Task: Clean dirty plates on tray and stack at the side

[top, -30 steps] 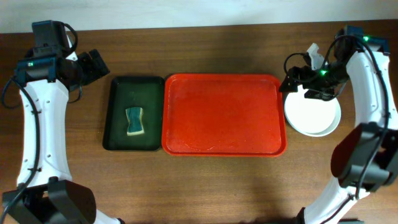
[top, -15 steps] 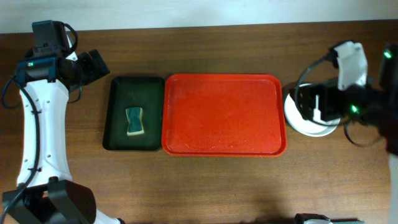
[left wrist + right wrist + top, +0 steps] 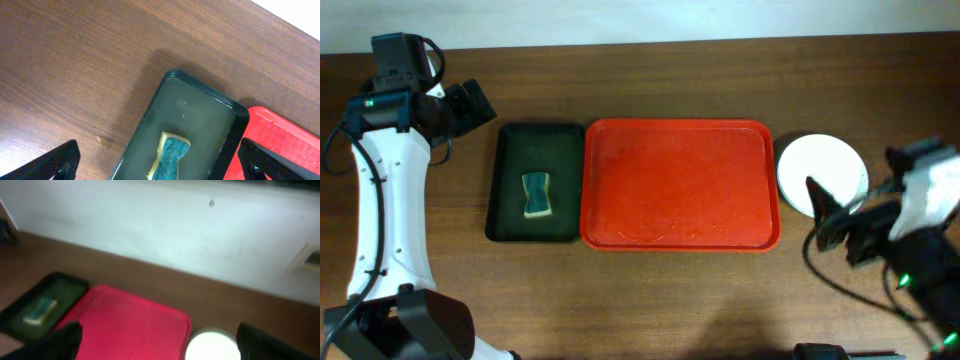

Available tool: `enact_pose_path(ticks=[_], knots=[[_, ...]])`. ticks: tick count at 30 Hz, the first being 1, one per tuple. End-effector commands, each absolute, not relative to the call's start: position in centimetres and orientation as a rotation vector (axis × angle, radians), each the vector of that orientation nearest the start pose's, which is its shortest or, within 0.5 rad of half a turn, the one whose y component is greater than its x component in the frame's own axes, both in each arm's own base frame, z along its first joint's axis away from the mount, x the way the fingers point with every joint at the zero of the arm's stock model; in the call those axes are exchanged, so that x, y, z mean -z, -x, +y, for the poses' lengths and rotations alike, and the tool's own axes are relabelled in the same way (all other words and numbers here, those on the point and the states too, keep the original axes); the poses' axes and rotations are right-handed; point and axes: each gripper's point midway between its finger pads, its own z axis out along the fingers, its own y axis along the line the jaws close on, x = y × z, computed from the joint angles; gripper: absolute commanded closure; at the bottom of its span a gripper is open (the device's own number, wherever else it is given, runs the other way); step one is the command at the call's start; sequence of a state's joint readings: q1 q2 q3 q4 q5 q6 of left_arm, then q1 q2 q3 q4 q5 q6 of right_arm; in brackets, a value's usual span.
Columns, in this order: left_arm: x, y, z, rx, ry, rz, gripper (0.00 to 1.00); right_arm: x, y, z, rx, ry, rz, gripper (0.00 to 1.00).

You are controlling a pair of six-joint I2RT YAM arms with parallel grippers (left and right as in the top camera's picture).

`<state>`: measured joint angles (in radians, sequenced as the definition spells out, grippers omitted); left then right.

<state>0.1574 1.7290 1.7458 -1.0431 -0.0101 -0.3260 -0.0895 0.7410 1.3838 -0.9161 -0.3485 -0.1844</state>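
Now, at frame right, the plates [image 3: 822,175] sit stacked, white uppermost, just beside the bare tray [image 3: 680,185]. Right gripper [image 3: 828,215], lower right, and left gripper [image 3: 478,105], upper left, both gape empty. Task apparently complete; any retreat should avoid brushing the plates.

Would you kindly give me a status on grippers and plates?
Left gripper open, empty; right gripper likewise. No plates on the tray; white plate beside it. Nothing in the way.
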Motion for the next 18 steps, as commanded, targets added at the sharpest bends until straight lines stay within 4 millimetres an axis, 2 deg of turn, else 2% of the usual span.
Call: enact_pose_path(ticks=[1, 8, 13, 15, 18], knots=[[-22.5, -42.8, 6.8, 0.060, 0.637, 2.525, 0.01, -38.3, -20.6, 4.8, -0.131, 0.367, 1.709, 0.01], [-22.5, -42.8, 6.8, 0.060, 0.637, 2.525, 0.01, -31.2, -20.2, 5.4, -0.172, 0.326, 1.455, 0.01], [-22.5, -42.8, 6.8, 0.060, 0.637, 2.525, 0.01, -30.7, -20.3, 5.3, -0.176, 0.295, 1.257, 0.02], [-22.5, -42.8, 6.8, 0.060, 0.637, 2.525, 0.01, -30.3, -20.7, 5.2, -0.167, 0.292, 1.228, 0.01], [-22.5, -42.8, 6.8, 0.060, 0.637, 2.525, 0.00, -28.2, -21.8, 4.6, -0.153, 0.240, 1.265, 0.01]])
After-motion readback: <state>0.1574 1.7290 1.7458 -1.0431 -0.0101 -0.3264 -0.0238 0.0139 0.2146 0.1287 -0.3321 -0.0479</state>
